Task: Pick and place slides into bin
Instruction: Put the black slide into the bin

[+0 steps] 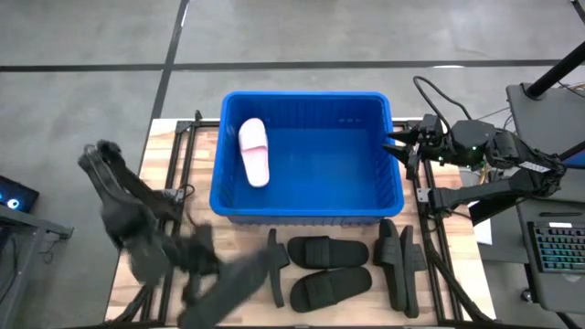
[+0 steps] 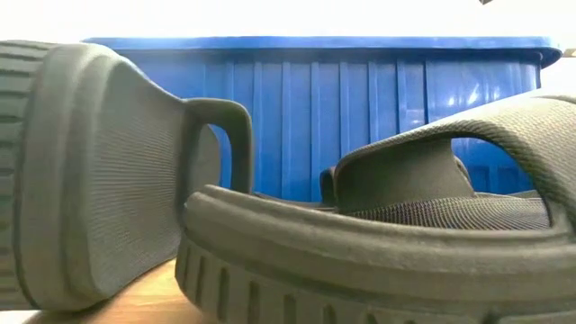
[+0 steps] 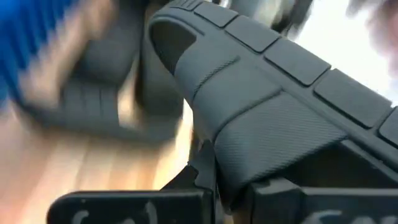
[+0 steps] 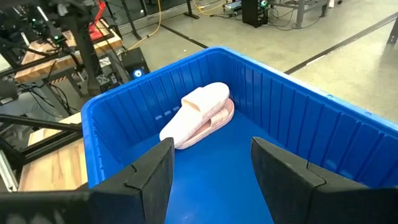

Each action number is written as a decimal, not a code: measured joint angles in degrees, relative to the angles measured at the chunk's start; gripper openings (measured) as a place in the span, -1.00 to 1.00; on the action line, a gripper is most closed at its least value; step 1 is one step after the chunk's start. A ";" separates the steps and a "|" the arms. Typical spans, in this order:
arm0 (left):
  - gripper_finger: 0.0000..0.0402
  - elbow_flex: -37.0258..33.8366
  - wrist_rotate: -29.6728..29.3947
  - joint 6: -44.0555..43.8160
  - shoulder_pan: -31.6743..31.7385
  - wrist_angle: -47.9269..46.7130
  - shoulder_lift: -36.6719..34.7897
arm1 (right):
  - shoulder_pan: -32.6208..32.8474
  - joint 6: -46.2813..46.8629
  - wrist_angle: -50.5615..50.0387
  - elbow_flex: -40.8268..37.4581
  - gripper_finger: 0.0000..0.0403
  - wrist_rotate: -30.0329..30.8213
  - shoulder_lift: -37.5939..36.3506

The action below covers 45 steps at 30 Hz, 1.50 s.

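Observation:
The blue bin stands at the table's middle, with a pair of pale pink slides lying on its floor at the left end; it also shows in the right wrist view. My left gripper is at the table's near left, blurred, shut on a black slide. My right gripper is open and empty over the bin's right rim. Several more black slides lie in front of the bin, some flat, some on edge. My left gripper pinches the black slide between its two fingers at the lower edge of its textured strap. The gripper's own body hides the exact place of contact. The slide stands out ahead of the fingers, tilted; it is clear of the table.
Two black slides lie close in front of the low camera, one on edge, with the bin's wall behind. Another pair stands on edge at the near right. Cables and a keyboard lie beyond the table's right edge.

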 joint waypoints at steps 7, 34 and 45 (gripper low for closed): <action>-1.00 6.01 -12.66 31.24 18.87 -0.76 -2.18 | 0.00 0.19 0.02 0.00 0.01 0.00 -0.01; -1.00 21.28 -20.93 60.12 63.27 -15.18 38.41 | 0.00 3.04 0.47 0.00 0.01 0.07 0.04; -1.00 26.80 -21.20 60.11 64.09 -21.83 48.24 | 0.00 3.04 0.50 0.00 0.01 0.07 0.04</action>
